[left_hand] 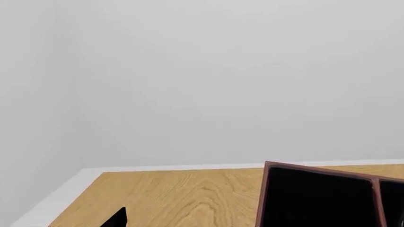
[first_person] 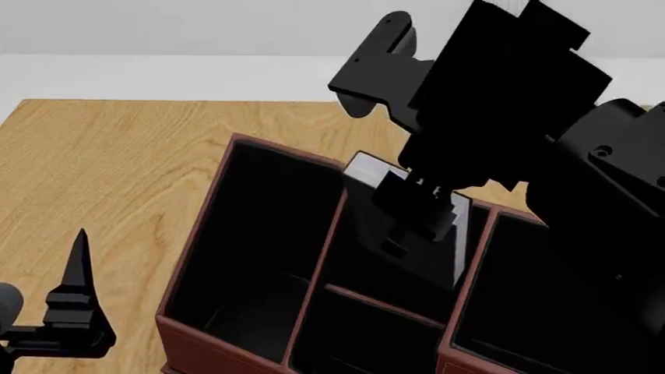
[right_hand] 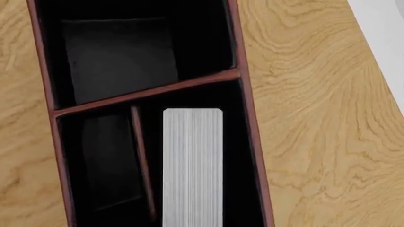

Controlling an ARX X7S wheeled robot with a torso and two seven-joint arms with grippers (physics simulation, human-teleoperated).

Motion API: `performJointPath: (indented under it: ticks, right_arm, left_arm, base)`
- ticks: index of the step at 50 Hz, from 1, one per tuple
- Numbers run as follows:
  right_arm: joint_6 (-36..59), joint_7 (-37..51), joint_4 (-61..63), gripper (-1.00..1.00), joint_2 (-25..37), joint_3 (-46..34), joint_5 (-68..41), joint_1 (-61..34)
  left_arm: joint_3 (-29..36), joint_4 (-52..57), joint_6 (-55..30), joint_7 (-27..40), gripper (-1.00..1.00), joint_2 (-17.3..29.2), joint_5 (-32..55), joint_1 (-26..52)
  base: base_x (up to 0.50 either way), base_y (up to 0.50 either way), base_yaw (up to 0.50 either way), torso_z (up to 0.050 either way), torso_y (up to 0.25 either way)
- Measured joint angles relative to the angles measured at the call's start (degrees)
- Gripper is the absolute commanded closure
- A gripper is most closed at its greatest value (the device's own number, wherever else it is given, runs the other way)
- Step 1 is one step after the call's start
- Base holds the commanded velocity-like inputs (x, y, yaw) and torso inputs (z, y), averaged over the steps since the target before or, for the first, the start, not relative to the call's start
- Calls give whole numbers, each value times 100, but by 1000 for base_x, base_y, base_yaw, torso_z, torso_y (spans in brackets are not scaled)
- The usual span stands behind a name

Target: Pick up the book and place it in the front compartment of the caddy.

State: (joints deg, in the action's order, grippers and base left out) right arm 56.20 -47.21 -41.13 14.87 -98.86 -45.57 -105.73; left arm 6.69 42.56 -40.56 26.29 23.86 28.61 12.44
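Overhead, the large red-brown four-celled caddy [first_person: 198, 273] is seen on the pale wooden table [first_person: 104, 171]; the thin black book [first_person: 366, 167] stands upright in its squarish back middle compartment [first_person: 400, 265], largely hidden by the right gripper [first_person: 421, 214], whose grasp cannot be told. The left gripper [first_person: 73, 312] hangs nearby, its opening unclear. At the right wrist, the book's pale ribbed page edge [right_hand: 192, 165] is shown inside that cell. No writing is legible.

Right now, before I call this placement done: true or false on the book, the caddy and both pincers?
1. The book is within the caddy's walls. True.
2. The left pincer hangs over the caddy. False: it is over bare table, off the caddy's left side.
3. The right pincer is above the caddy's middle strip. True.
4. The caddy has two cells. False: the head view shows four.
5. The book is in the cell nearer the robot. False: it is beyond the cross divider.
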Motion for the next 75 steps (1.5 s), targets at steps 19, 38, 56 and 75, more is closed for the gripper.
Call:
performJointPath:
  ticks: [19,38,56,75]
  right_arm:
    - [-364,-32,-632,100,-207,-53,23,263]
    - [-666,-283,-1370,100,-387,-219,-218,368]
    - [-1201,-552,-1864,100,-491,-667,-230,586]
    - [-1775,-652,-2409,100,-722,-883,-229,830]
  left_arm:
    - [-15,-6,38,28,-100,37,20,-27]
    - [0,-20,51,50,-100,64,43,-8]
    - [32,-101,124,51,-100,76,26,-25]
    - [21,-84,129,92,-100,105,57,-37]
  base:
    - [0,0,1,1,1]
    - [4,1,5,0,0]
    - [6,2,8,-3,0]
    - [7,2,10,-4,0]
